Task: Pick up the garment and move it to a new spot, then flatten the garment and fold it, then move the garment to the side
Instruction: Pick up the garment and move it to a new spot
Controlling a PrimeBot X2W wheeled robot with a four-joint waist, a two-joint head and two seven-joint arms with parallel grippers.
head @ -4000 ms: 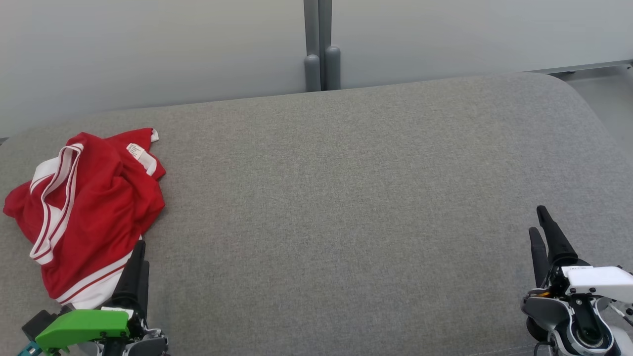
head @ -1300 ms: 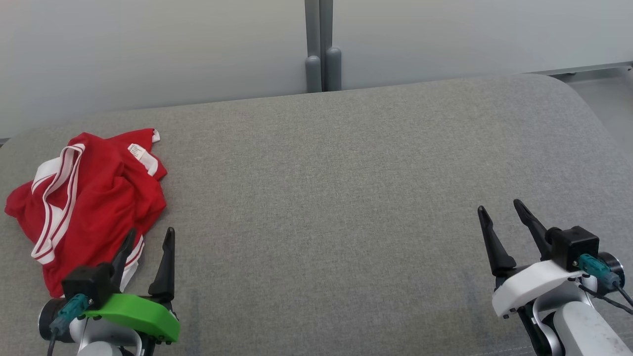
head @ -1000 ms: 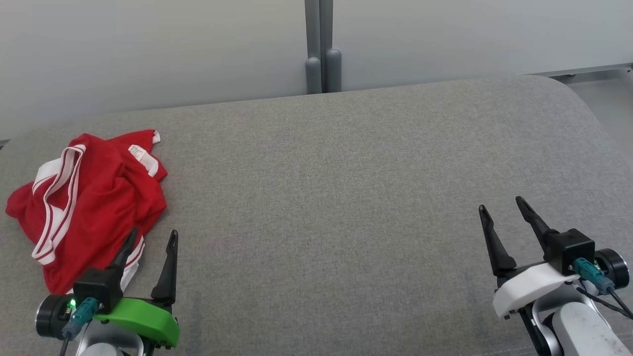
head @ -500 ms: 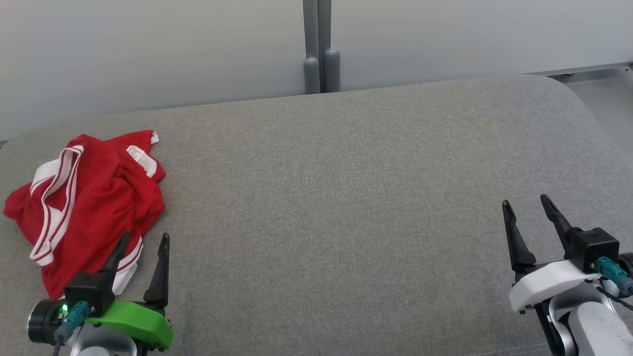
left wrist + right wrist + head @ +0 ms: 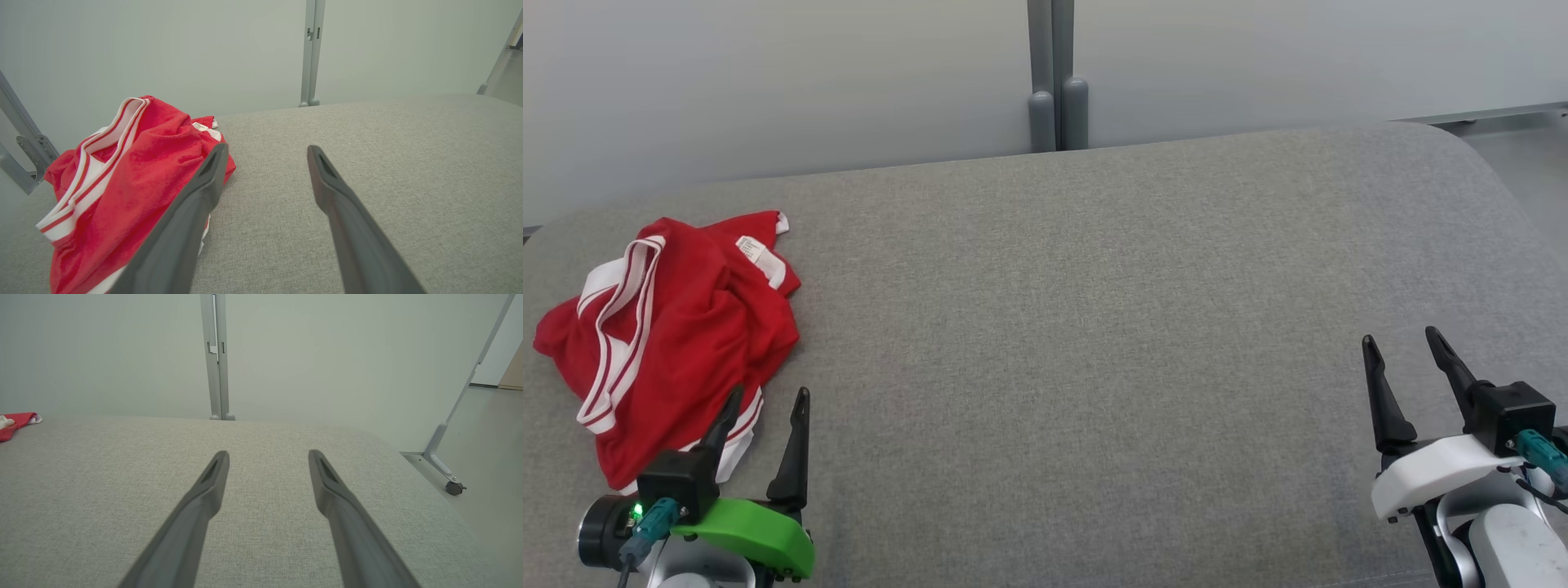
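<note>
The garment (image 5: 670, 335) is a crumpled red piece with white striped trim, lying at the far left of the grey cushion (image 5: 1094, 327). My left gripper (image 5: 768, 400) hangs open just below the heap's lower right edge, nothing between its fingers. Through the left wrist camera the garment (image 5: 122, 183) sits to the left of the open left gripper (image 5: 265, 149), partly behind the left finger. Far to the right, my right gripper (image 5: 1401, 339) is open over bare cushion. The right wrist view has the right gripper (image 5: 267, 453) open and a corner of the garment (image 5: 16, 420) at the left edge.
A pale wall with a grey upright post (image 5: 1054, 82) runs behind the cushion. The cushion's rounded right end (image 5: 1486, 171) drops to the floor. A frame leg with a caster (image 5: 453, 488) stands on the floor at right.
Both grippers turned from side-on to fingers spread in plain view. In the last second the right gripper drifted right; the left one dipped slightly. The garment has not moved.
</note>
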